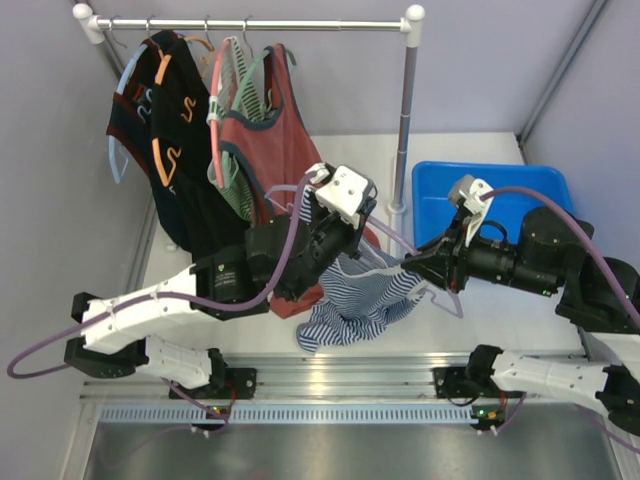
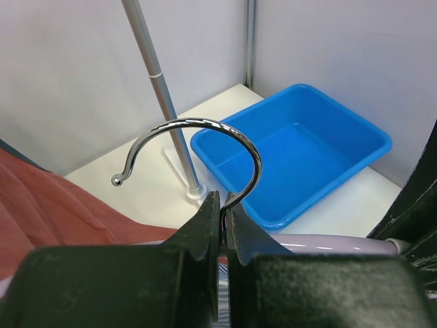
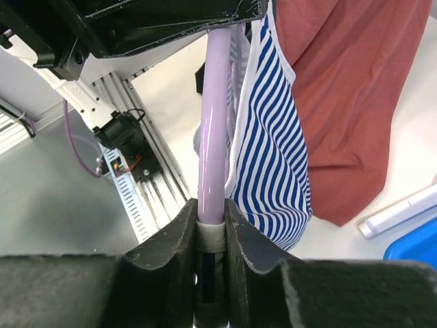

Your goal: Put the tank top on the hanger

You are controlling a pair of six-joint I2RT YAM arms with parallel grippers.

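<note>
Both grippers (image 2: 222,208) (image 3: 210,222) clamp hanger (image 3: 213,123) beside tank top (image 3: 273,157)

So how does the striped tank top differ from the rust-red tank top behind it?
The striped tank top has thin navy-and-white stripes; the rust-red tank top is plain with dark trim. The striped one is smaller than the rust-red one. The rust-red one hangs full-length from the rail; the striped one hangs bunched at the lilac hanger. Both are sleeveless.
</note>
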